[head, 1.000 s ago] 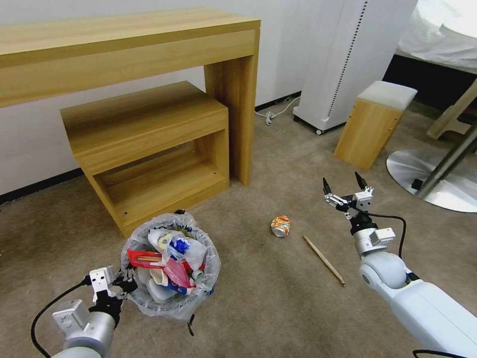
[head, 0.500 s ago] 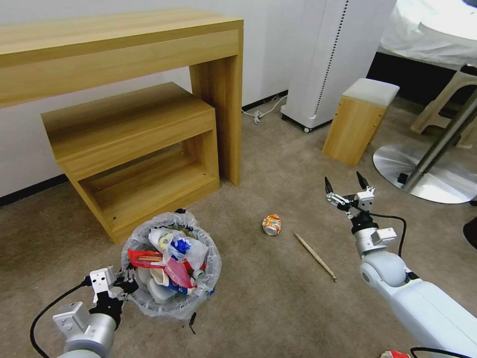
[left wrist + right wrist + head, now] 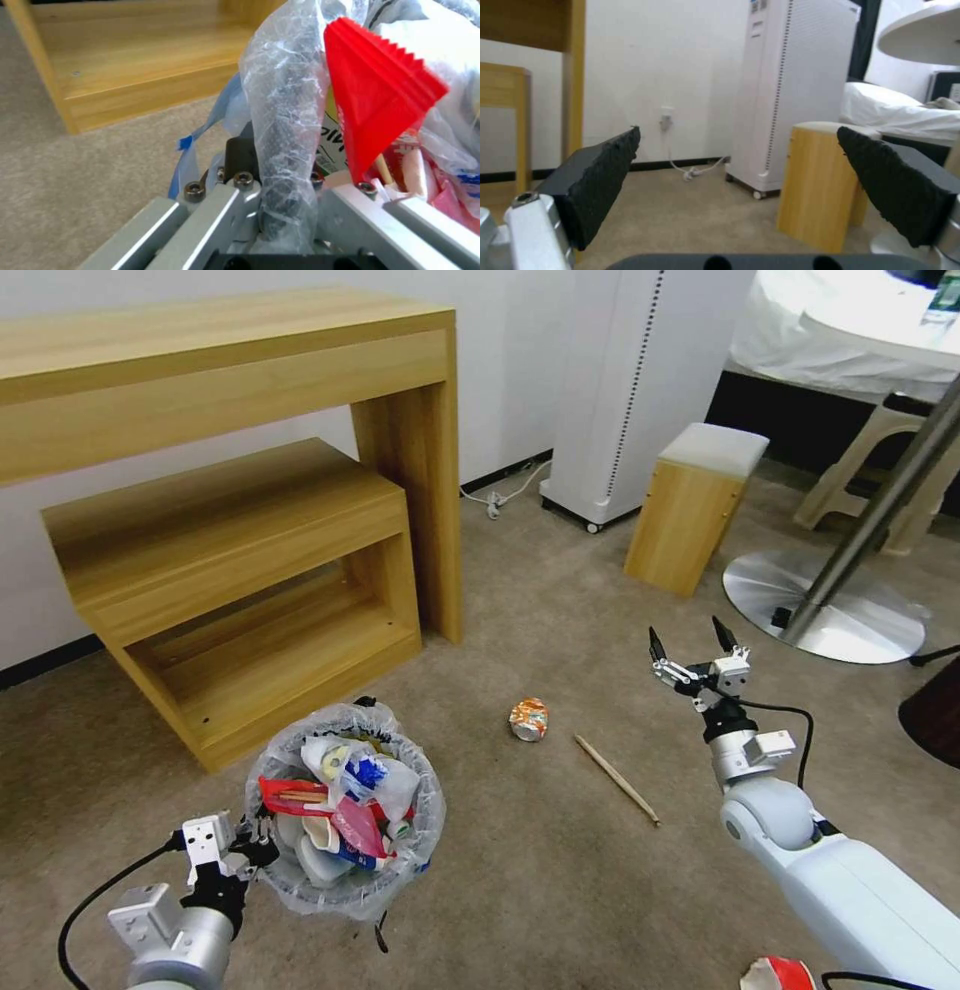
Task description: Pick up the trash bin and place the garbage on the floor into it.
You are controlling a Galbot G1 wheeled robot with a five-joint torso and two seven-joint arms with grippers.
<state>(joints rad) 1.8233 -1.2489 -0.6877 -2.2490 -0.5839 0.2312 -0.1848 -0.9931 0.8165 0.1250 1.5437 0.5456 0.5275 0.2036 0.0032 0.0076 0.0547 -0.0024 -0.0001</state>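
Observation:
The trash bin (image 3: 345,870), lined with a clear crinkly bag and stuffed with wrappers, cups and a red wrapper (image 3: 380,93), hangs at my lower left. My left gripper (image 3: 250,852) is shut on its rim; in the left wrist view the bag-wrapped rim (image 3: 285,150) runs between the fingers. On the beige floor (image 3: 520,890) lie garbage pieces: a crushed orange can (image 3: 528,718) and a wooden stick (image 3: 617,779). My right gripper (image 3: 690,642) is held open above the floor, to the right of the stick, with nothing between its fingers (image 3: 605,187).
A wooden desk (image 3: 230,370) with a low shelf unit (image 3: 240,570) stands behind the bin. A white tower appliance (image 3: 640,380), a small wooden stool (image 3: 690,510) and a table's metal base (image 3: 830,615) lie to the right. A red object (image 3: 780,973) shows at the bottom edge.
The whole picture has shifted left, so the camera has turned right. Both arms keep their pose, and the bin stays in the left gripper. The red object has come into view at the bottom.

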